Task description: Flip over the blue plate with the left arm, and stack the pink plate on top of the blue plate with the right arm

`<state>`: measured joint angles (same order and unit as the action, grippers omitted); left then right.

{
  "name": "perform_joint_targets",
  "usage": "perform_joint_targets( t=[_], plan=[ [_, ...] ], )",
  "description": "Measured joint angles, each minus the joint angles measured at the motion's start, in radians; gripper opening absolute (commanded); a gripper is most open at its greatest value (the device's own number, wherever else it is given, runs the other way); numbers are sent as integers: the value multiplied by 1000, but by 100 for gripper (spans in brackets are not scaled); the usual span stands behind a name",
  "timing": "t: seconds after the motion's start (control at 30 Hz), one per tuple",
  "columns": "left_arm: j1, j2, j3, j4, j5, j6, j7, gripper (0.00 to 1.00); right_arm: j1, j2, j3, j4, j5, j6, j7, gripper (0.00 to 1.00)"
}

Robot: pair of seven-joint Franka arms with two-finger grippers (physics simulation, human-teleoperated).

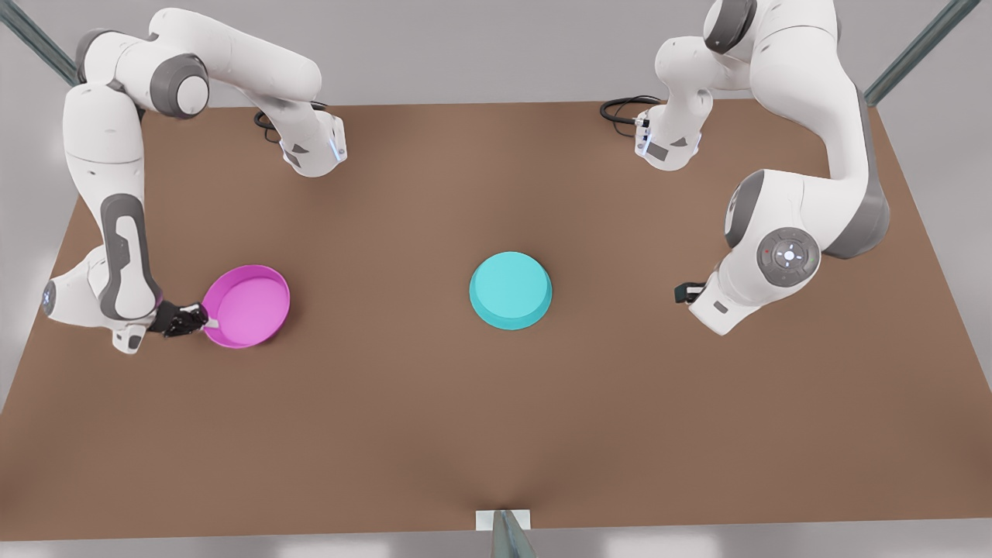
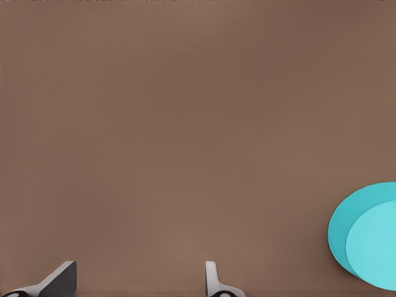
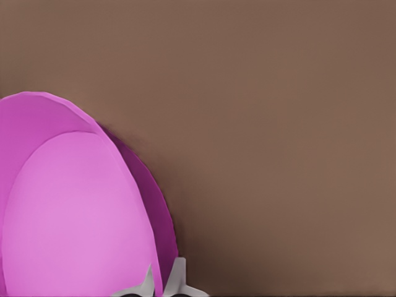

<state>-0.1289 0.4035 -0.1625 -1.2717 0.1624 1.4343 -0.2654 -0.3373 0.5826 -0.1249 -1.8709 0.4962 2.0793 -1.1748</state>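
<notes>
Your right gripper (image 1: 203, 320) sits at the front view's left, pinching the rim of the pink plate (image 1: 248, 304); in the right wrist view its fingertips (image 3: 178, 275) close on either side of the plate's wall (image 3: 74, 210), one inside and one outside, so it is grasping the plate; the pink plate is open side up, and tilted in the front view, its gripped edge lower in the picture; whether its far edge touches the table (image 1: 434, 418) you cannot tell. The blue plate (image 1: 511, 289) lies near the middle of the table, upside down with its flat bottom facing up, well apart from the pink plate and touched by nothing. Your left arm (image 1: 783, 256) waits at the front view's right, its wrist pointing toward the blue plate but clear of it; the left gripper (image 2: 141, 281) shows in its own wrist view with both fingers spread wide over bare table, released and holding nothing; the blue plate (image 2: 368, 235) appears off to one side of that view, apart from the fingers.
</notes>
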Motion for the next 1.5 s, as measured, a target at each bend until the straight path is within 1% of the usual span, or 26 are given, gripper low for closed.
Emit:
perform_joint_targets(
  t=[0.17, 0.43, 0.57, 0.8, 1.13, 1.33, 1.5],
  plan=[
    [0, -6, 2, 2, -1, -5, -9, 100, 59, -27, 2, -25, 25, 0, 42, 21],
    [0, -6, 6, 0, -1, -14, -17, 100, 151, -43, 4, -19, 69, 0, 133, 21],
    [0, -5, 6, 0, -1, -14, -21, 100, 152, -43, 46, -23, 98, 1, 147, 21],
    [2, -5, 8, 2, 0, -12, -18, 100, 220, -63, 51, -25, 135, 1, 222, 21],
    [3, -4, 26, 2, 0, -8, -10, 100, 398, -114, 50, -31, 181, 9, 328, 21],
    [10, 2, 46, 3, 0, 6, -2, 100, 537, -135, 48, -31, 213, 42, 414, 21],
    [14, 8, 57, 2, -1, 6, -2, 100, 587, -171, 49, -42, 216, 59, 440, 21]
  ],
)
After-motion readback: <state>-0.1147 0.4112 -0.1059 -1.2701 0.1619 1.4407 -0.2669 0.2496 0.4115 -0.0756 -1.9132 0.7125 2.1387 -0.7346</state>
